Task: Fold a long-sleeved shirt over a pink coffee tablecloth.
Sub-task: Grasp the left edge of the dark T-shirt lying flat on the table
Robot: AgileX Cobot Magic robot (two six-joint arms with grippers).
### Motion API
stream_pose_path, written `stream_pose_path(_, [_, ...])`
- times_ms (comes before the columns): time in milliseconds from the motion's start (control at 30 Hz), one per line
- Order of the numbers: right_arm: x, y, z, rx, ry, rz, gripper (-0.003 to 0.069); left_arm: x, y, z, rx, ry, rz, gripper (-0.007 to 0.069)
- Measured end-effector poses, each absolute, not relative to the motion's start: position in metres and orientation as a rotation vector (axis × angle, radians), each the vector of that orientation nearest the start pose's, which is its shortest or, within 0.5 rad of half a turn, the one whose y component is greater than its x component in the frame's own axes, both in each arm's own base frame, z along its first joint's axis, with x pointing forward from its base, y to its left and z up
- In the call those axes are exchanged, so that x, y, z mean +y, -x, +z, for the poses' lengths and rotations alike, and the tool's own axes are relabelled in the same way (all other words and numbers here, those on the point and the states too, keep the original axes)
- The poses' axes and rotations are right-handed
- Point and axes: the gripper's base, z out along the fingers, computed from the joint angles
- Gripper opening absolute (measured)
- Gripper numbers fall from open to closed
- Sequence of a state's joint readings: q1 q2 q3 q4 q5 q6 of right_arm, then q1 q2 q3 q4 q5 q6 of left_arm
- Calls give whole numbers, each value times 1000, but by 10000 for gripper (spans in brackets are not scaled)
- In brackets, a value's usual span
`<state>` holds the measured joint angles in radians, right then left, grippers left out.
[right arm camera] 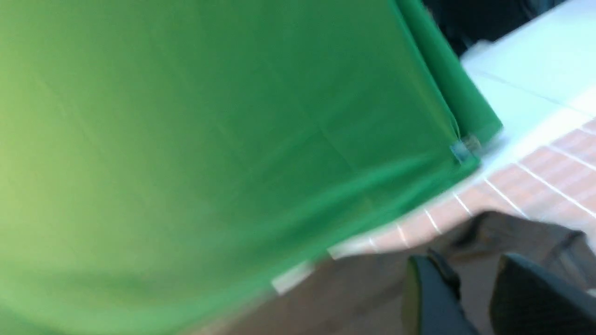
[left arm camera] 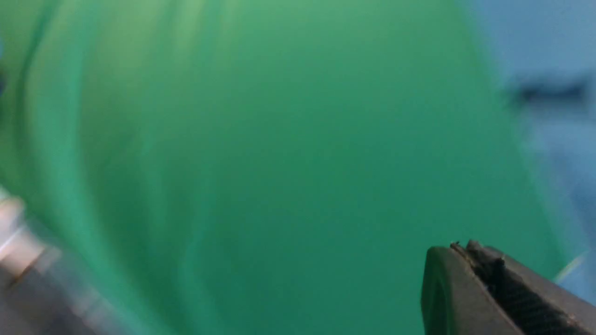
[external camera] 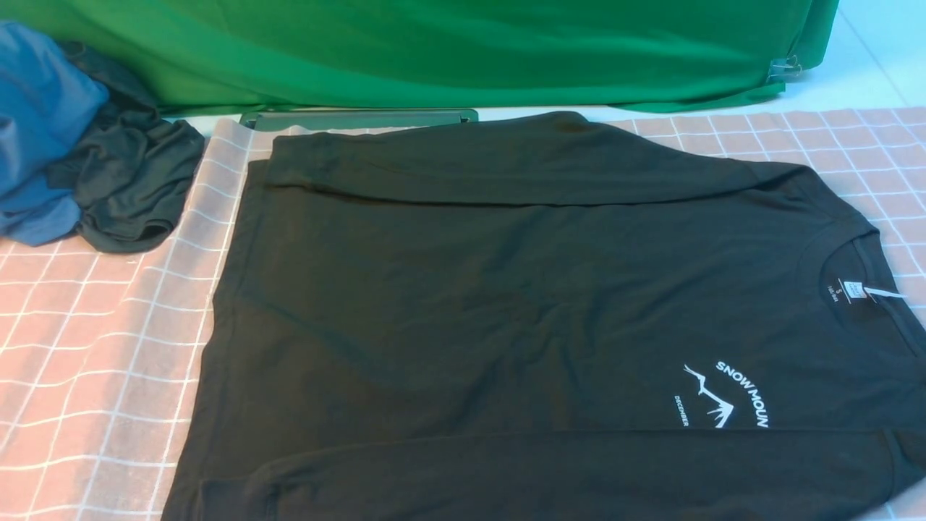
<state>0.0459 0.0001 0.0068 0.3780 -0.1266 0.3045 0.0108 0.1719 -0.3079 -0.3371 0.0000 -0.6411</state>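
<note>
The long-sleeved shirt (external camera: 506, 304) lies flat on the pink coffee tablecloth (external camera: 87, 347), black, collar and white neck label to the right, "SNOW MOUN" print near the front right. One sleeve is folded across its far edge, the other along its near edge. Neither gripper shows in the front view. In the left wrist view my left gripper (left arm camera: 461, 246) is shut with nothing in it, in front of blurred green fabric. In the right wrist view my right gripper (right arm camera: 470, 270) is open, hovering over a blurred edge of the shirt (right arm camera: 517, 230) and the tablecloth (right arm camera: 554, 172).
A green backdrop fabric (external camera: 434, 43) hangs along the back, pinned by a clip (external camera: 785, 69). A blue garment (external camera: 36, 123) and a dark crumpled garment (external camera: 130, 181) are piled at the far left. A dark green bar (external camera: 362, 118) lies behind the shirt. White tabletop (external camera: 868, 51) shows at the far right.
</note>
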Motion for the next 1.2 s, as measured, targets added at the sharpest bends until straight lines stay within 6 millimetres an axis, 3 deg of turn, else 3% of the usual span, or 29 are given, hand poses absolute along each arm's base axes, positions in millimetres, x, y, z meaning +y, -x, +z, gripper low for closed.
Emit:
stream_pose_path(67, [-1, -53, 231, 1298, -488, 616, 227, -4, -73, 320, 1445, 640, -717, 14])
stream_pose_path(200, [5, -46, 282, 1363, -367, 591, 129, -9, -115, 324, 1975, 581, -497, 14])
stream_pose_path(233, [9, -45, 301, 1425, -289, 548, 83, -10, -134, 320, 2167, 539, -433, 14])
stream_pose_path(300, [14, -46, 332, 1530, -186, 514, 43, -12, -154, 310, 2364, 494, -392, 14])
stream_pose_path(367, [20, -56, 354, 1687, -105, 499, 38, -14, -176, 287, 2579, 469, -361, 11])
stream_pose_path(467, [29, -80, 368, 1931, 18, 456, 39, -16, -192, 260, 2783, 444, -311, 11])
stream_pose_path(567, [35, -101, 365, 2132, 142, 412, 39, -29, -198, 248, 2858, 352, -273, 11])
stream_pose_path(700, [42, -123, 345, 2325, 252, 422, 39, -49, -197, 237, 2884, 257, -231, 11])
stream_pose_path(967, [48, -130, 333, 2354, 279, 501, 43, -51, -196, 200, 2921, 299, -67, 25])
stream_pose_path(1167, [49, -131, 333, 2341, 283, 497, 45, -49, -200, 183, 2952, 270, 0, 178])
stream_pose_path(1200, [49, -131, 333, 2339, 288, 496, 46, -50, -202, 181, 2945, 270, -4, 236])
